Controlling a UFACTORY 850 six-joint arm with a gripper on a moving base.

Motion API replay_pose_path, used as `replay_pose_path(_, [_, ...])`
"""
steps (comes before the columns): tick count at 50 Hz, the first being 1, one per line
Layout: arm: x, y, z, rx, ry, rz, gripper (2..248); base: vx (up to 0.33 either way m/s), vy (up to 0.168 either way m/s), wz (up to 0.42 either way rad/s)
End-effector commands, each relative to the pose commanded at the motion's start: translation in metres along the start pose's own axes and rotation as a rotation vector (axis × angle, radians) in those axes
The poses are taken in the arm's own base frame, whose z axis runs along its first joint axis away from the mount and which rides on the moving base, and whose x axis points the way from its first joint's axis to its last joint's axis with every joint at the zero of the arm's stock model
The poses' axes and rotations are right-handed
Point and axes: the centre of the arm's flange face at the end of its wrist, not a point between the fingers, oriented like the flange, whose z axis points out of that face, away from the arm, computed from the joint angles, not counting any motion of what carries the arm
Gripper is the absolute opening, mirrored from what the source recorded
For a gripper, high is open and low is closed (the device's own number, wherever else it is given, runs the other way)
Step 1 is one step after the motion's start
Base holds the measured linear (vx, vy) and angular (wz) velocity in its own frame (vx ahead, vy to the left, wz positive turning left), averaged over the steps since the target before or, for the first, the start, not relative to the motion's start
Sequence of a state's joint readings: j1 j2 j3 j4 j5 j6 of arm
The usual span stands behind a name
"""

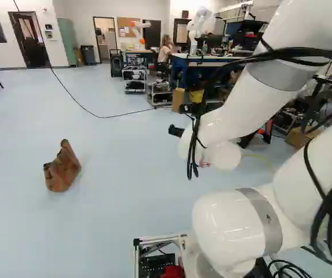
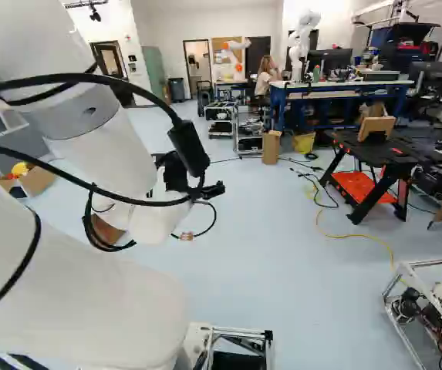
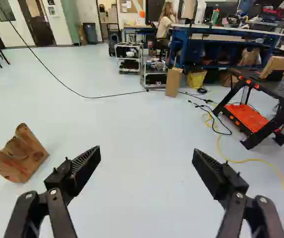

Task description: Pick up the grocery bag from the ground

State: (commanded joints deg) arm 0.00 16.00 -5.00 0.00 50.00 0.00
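Your white arm (image 1: 244,107) looms closest, and out at its end your gripper (image 1: 177,120) is wide, fingers well apart, pale floor (image 3: 142,173) showing between them. You've got the crumpled brown bag (image 1: 62,168) on the floor at the left of the left base view, outside the fingers, beyond one of them in the wrist view.

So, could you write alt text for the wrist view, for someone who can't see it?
A crumpled brown bag sits on a pale blue floor, off to one side of the robot's open, empty claw. Farther ahead are a blue workbench and metal carts.
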Motion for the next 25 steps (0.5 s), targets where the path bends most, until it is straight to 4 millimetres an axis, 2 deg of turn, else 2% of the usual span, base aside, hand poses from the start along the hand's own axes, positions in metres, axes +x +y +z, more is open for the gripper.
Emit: replay_pose_path(25, [0.0,0.0,0.0,0.0,0.0,0.0,247,0.0,0.0,0.0])
